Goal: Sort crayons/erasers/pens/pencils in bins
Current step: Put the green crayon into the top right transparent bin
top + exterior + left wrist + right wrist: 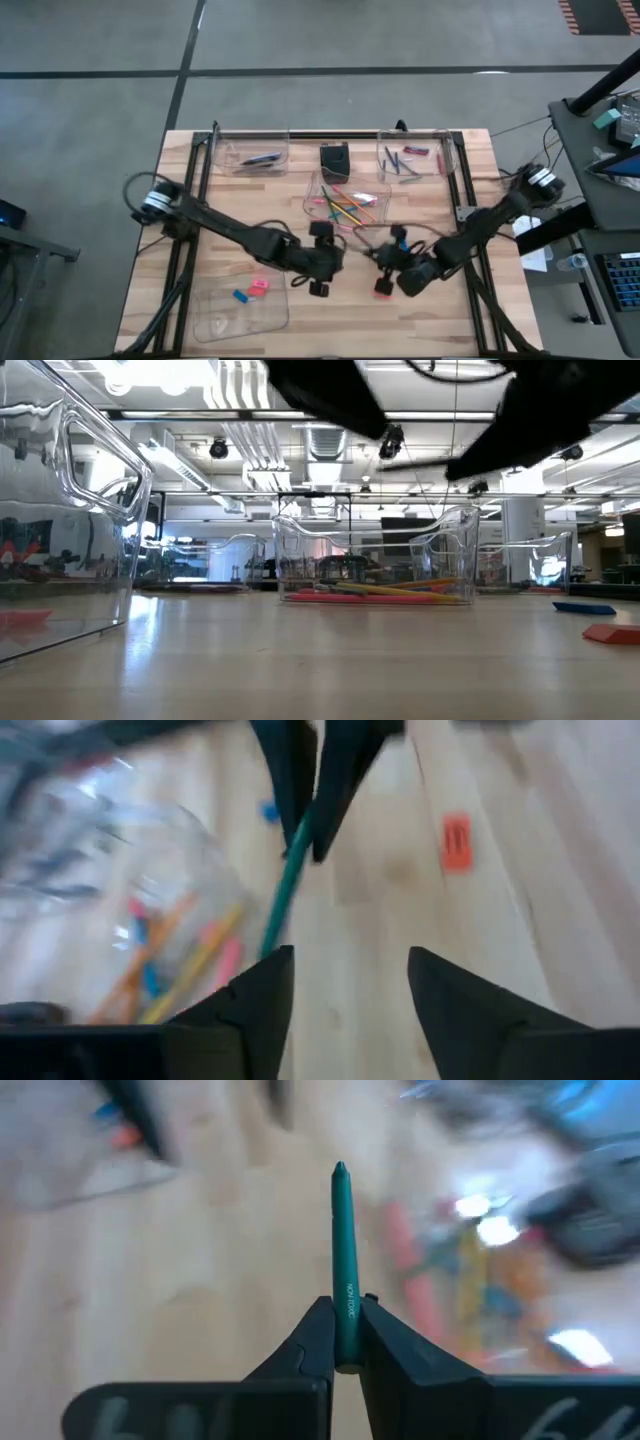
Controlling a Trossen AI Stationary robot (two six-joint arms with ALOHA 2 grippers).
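Starting at your left, the near bin [243, 305] holds 3 erasers [252, 290], so that tub is evidently for blocks. Your left gripper [322, 258] hangs over the middle of the table with its fingers [250, 1010] spread and nothing between them, which reads as a hand-over just made. The middle bin [346, 200] holds the bright pencils [347, 207], the likely home for the next stick. Your right gripper [345, 1342] is pinched on the green pencil [343, 1260], gripping one end so the rest points out ahead. A red eraser [382, 290] lies loose on the table [300, 320] just beside it.
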